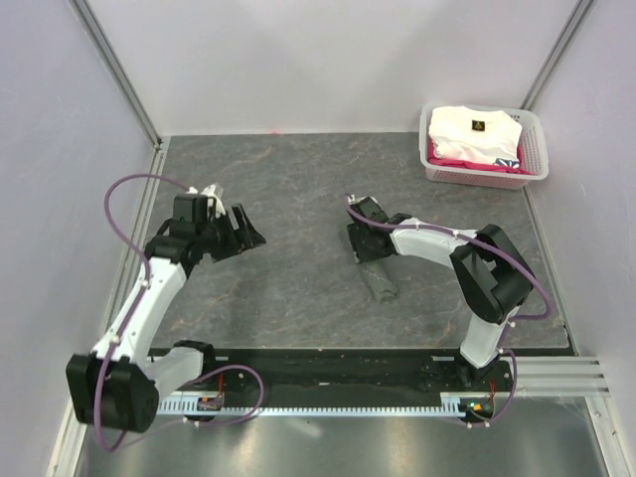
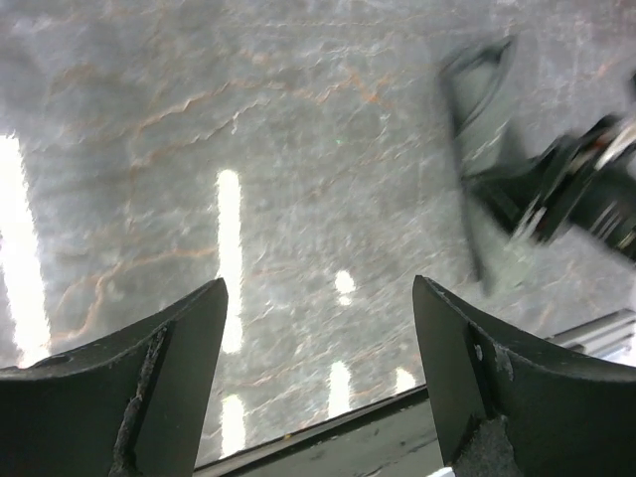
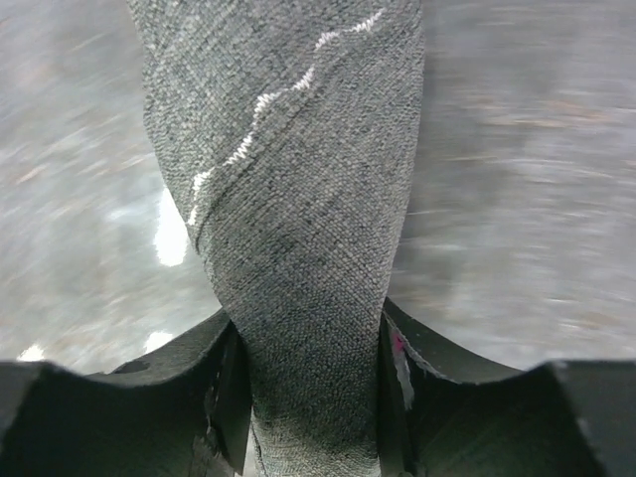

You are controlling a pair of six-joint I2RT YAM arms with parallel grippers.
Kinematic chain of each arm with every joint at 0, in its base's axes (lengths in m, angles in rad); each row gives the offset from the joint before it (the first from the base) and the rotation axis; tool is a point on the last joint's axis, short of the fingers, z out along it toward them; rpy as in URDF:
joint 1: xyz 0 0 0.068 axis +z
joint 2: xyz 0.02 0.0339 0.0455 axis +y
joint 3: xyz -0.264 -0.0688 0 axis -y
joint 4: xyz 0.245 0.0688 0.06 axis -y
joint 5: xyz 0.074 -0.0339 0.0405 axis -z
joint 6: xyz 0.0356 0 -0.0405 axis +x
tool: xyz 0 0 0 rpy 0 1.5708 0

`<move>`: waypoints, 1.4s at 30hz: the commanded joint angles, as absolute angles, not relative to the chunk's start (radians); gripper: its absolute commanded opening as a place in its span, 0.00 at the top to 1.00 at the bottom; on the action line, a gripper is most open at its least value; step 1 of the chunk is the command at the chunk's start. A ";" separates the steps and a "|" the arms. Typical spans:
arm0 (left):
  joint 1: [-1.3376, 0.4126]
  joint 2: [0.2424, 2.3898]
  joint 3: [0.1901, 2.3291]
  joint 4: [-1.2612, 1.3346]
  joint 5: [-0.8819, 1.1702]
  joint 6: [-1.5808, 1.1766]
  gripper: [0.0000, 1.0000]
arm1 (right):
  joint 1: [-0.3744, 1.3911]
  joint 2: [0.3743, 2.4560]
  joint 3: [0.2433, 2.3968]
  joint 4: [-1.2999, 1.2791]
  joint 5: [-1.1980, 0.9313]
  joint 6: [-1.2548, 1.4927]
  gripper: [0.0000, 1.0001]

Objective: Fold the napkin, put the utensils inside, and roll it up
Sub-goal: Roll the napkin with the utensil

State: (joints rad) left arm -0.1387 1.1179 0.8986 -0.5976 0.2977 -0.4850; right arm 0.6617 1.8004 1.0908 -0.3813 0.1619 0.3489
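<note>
Grey marbled tabletop enclosed by pale lilac walls.

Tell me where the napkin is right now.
The napkin is a narrow bundle right of centre on the table in the overhead view, pinched by the right gripper.

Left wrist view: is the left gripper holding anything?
No, the left gripper stands wide open, with only bare table showing in the gap.
</note>
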 commanded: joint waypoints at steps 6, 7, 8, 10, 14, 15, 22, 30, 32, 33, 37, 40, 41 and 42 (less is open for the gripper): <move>-0.140 0.845 0.680 -0.563 0.276 -0.546 0.16 | 0.551 1.786 1.023 -0.422 0.239 0.382 0.42; -0.138 0.816 0.673 -0.563 0.285 -0.546 0.16 | 0.549 1.781 1.025 -0.422 0.235 0.373 0.38; -0.140 0.804 0.666 -0.563 0.290 -0.546 0.16 | 0.549 1.769 1.028 -0.423 0.230 0.367 0.28; -0.140 0.773 0.663 -0.563 0.307 -0.542 0.16 | 0.549 1.747 1.034 -0.423 0.222 0.356 0.17; -0.140 0.717 0.660 -0.566 0.330 -0.522 0.15 | 0.551 1.604 1.023 -0.396 0.192 0.331 0.04; -0.140 0.704 0.660 -0.565 0.331 -0.514 0.15 | 0.551 1.571 1.025 -0.393 0.190 0.327 0.04; -0.140 0.528 0.692 -0.575 0.357 -0.508 0.14 | 0.551 1.164 0.957 -0.327 0.196 0.287 0.02; -0.140 0.279 0.686 -0.618 0.293 -0.492 0.01 | 0.551 0.790 0.668 -0.265 0.176 0.297 0.02; -0.140 0.232 0.681 -0.646 0.265 -0.498 0.00 | 0.551 0.727 0.626 -0.284 0.175 0.310 0.02; -0.140 0.212 0.677 -0.655 0.259 -0.500 0.00 | 0.551 0.695 0.617 -0.288 0.173 0.319 0.02; -0.140 0.190 0.675 -0.667 0.245 -0.511 0.00 | 0.552 0.654 0.592 -0.319 0.178 0.321 0.02; -0.138 0.196 0.683 -0.678 0.233 -0.505 0.00 | 0.551 0.647 0.588 -0.330 0.178 0.311 0.02; -0.140 0.198 0.683 -0.678 0.230 -0.503 0.00 | 0.551 0.647 0.588 -0.331 0.175 0.313 0.02; -0.140 0.199 0.683 -0.680 0.224 -0.505 0.00 | 0.551 0.652 0.586 -0.331 0.173 0.308 0.02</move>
State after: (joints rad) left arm -0.1394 0.1963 0.6632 -0.6636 0.2619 -0.5152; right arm 0.5522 0.6563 0.5858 -0.3309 0.1802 0.3073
